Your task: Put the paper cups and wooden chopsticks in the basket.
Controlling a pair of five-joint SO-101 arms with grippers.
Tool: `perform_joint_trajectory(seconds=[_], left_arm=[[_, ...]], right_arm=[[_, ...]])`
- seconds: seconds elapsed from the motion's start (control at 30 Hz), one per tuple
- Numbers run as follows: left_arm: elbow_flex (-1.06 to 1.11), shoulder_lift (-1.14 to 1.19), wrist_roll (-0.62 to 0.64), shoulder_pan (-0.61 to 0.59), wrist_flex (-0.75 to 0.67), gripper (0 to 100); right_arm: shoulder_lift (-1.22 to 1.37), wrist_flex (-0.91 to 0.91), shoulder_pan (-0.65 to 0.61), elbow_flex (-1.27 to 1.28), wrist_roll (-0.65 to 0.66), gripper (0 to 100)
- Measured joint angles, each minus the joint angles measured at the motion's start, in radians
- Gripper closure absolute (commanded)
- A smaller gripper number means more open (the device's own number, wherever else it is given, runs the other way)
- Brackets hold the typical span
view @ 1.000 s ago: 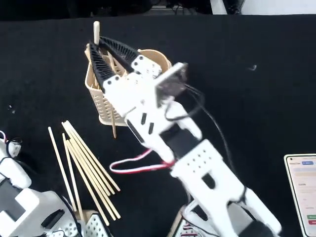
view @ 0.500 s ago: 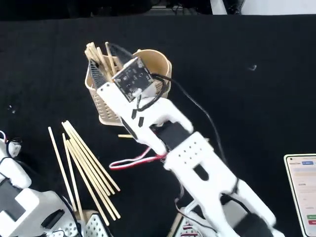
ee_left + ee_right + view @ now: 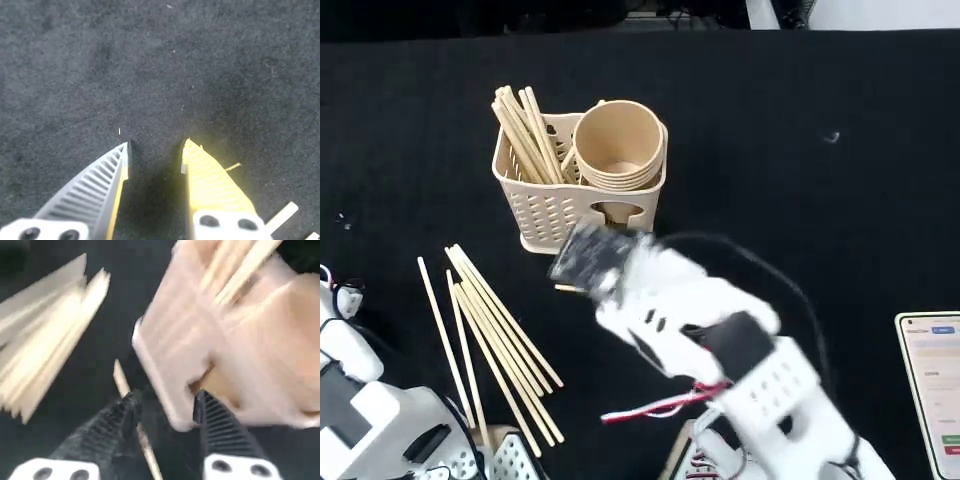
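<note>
1. Right claw (image 3: 165, 412): the two black fingers are spread and grip nothing. It hangs low, close before the front wall of the basket (image 3: 200, 340).
2. Right arm (image 3: 720, 340): it rises from the near edge of the table (image 3: 840, 230) and slants toward the basket (image 3: 555, 210). Its wrist end stops just short of the basket's front wall. The fingers cannot be made out in the high view.
3. Left claw (image 3: 155, 150): the fingers are spread and empty, pointing down at bare black cloth. The left arm (image 3: 370, 420) sits folded at the near left corner, cut off by the frame edge.
4. Paper cups (image 3: 618, 140): a nested stack stands upright in the right part of the basket. How many cups it holds cannot be told.
5. Bundled chopsticks (image 3: 525, 135): these lean in the left part of the basket, tips above its rim.
6. Loose chopsticks (image 3: 495, 330): a fan of sticks lies on the table, near the basket's front left and apart from it.
7. Single chopstick (image 3: 127, 395): it lies on the cloth by the basket's foot, under the right claw. In the high view the arm hides most of it.
8. Phone (image 3: 930, 385): it lies at the table's right edge, partly out of frame.
</note>
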Motion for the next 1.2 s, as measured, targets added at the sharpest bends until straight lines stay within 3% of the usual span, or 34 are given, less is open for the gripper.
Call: perform_joint_trajectory(seconds=[0.17,0.57,0.63,0.73,0.8,1.0,1.2], left_arm=[[0.000,0.000,0.000,0.000,0.000,82],[0.000,0.000,0.000,0.000,0.000,82],[0.000,0.000,0.000,0.000,0.000,82],[0.000,0.000,0.000,0.000,0.000,82],[0.000,0.000,0.000,0.000,0.000,82],[0.000,0.000,0.000,0.000,0.000,82],[0.000,0.000,0.000,0.000,0.000,82]], right_arm=[[0.106,-0.155,0.000,0.252,0.140,72.0],[0.680,-0.236,0.041,0.069,0.293,72.9],[0.770,-0.235,0.046,0.037,0.325,78.9],[0.853,-0.195,0.046,-0.009,0.394,96.9],[0.872,-0.167,0.049,-0.046,0.417,96.6],[0.862,-0.015,0.046,-0.077,0.368,98.8],[0.680,0.029,-0.037,-0.058,0.219,98.7]])
